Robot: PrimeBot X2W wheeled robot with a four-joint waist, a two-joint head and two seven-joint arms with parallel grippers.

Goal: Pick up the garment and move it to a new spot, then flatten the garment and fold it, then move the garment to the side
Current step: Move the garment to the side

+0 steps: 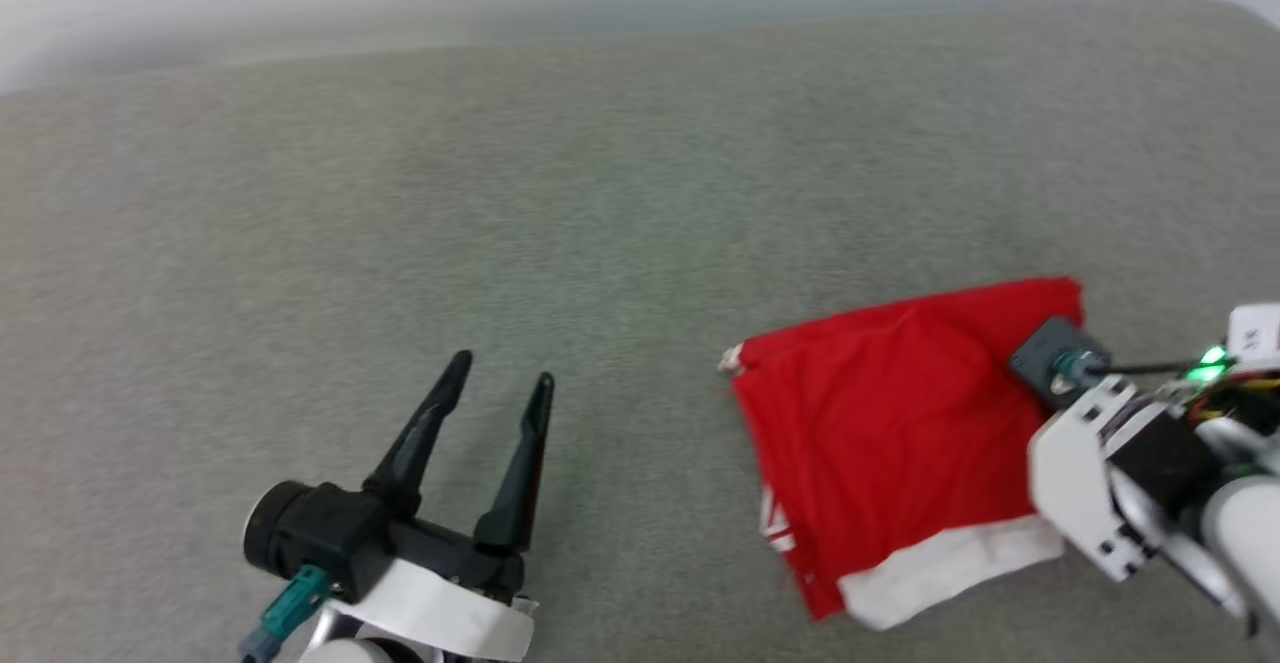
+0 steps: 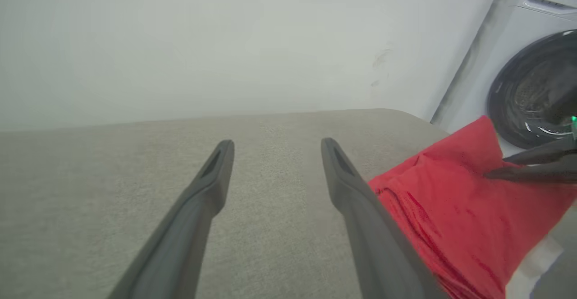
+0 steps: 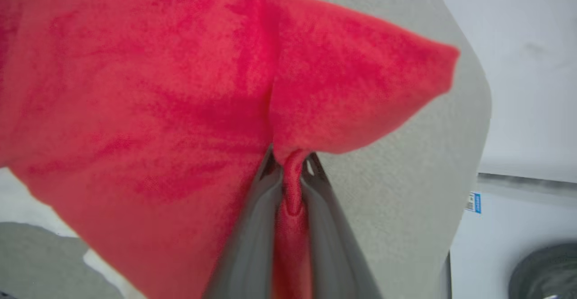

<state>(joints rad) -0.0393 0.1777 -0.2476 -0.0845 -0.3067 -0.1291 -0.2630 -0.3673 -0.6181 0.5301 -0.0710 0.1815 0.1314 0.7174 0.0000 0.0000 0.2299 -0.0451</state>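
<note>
The garment (image 1: 880, 413) lies folded into a red rectangle at the right of the grey padded table (image 1: 560, 193), with a white sleeve edge along its near side and a bit of white print at its left edge. My right gripper (image 3: 290, 159) is shut on a pinched fold of the garment (image 3: 157, 87) at its right edge, lifting the red cloth into a peak. In the head view the right wrist (image 1: 1095, 453) covers that spot. My left gripper (image 1: 503, 367) hovers open at the lower left, well clear of the cloth. Between its fingers (image 2: 277, 143) there is nothing, and the garment (image 2: 460, 209) lies to their right.
A white washing machine (image 2: 536, 96) with a dark round door stands beyond the table's rounded right corner (image 2: 405, 116). A pale wall runs behind the table's far edge. Bare grey surface stretches across the left and middle of the table.
</note>
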